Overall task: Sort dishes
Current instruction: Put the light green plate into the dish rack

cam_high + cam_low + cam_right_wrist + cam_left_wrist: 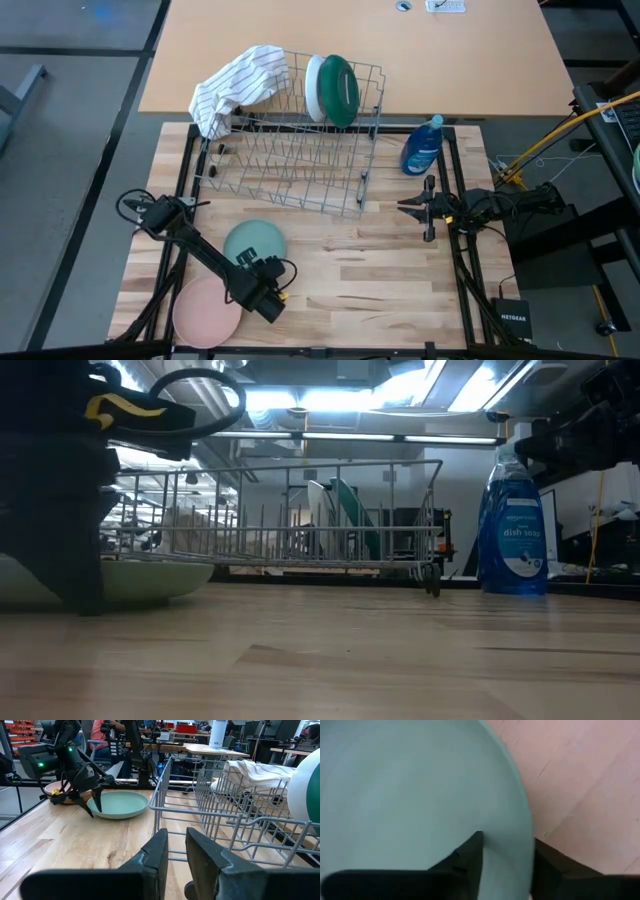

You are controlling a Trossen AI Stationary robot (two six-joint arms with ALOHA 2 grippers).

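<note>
Sage plate (254, 241) beside pink plate (205, 311), dish rack (292, 160) behind.

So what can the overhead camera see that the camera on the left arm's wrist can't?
Only the overhead view shows the wire dish rack holding the white plate and dark green plate, the striped cloth, the blue bottle, the pink plate and the waiting right gripper. Only the wrist view shows the left gripper's fingers straddling the plate's rim. Both show the pale sage plate on the wooden table.
</note>
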